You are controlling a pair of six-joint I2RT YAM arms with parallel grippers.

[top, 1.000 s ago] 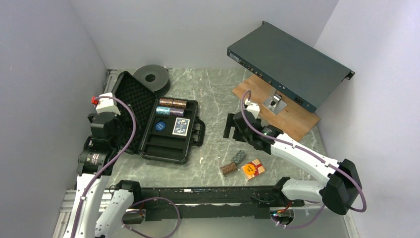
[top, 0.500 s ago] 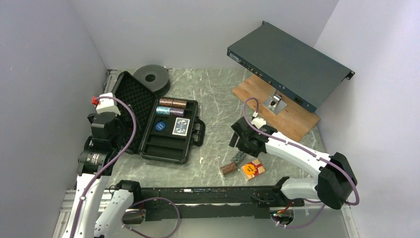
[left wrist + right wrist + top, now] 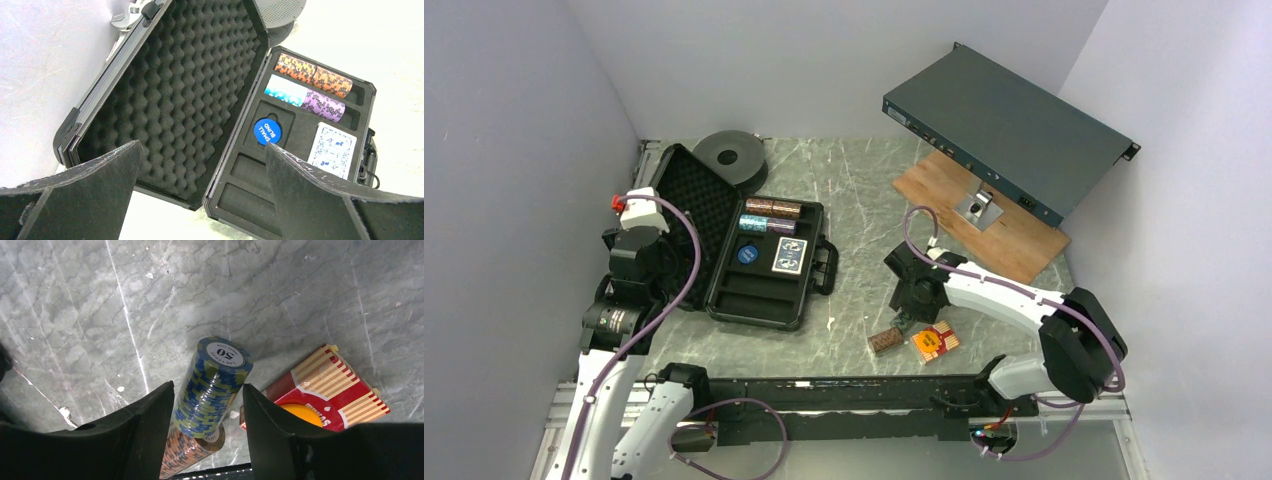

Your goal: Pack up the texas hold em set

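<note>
The black case (image 3: pixel 724 290) lies open at the left, its foam lid (image 3: pixel 185 90) propped up. Its tray holds orange-brown chip stacks (image 3: pixel 312 75), light blue and purple stacks (image 3: pixel 305 97), a blue button (image 3: pixel 267 131) and a blue card deck (image 3: pixel 332 150). My left gripper (image 3: pixel 202 147) hangs open above the case's near corner, holding nothing. On the table, my right gripper (image 3: pixel 207 386) straddles a green-blue chip stack (image 3: pixel 215 375) lying on its side, with narrow gaps showing at the fingers. A brown chip stack (image 3: pixel 185 455) lies at its near end. A red card deck (image 3: pixel 325 385) is just right.
A black spool (image 3: pixel 731 152) sits behind the case lid. A dark-grey metal box (image 3: pixel 1009 130) leans over a wooden board (image 3: pixel 1014 235) at the back right. Grey walls close in on the left, back and right.
My right gripper has come toward the near edge and down over the green-blue stack, and its jaws have narrowed around it. The left arm has not moved.
</note>
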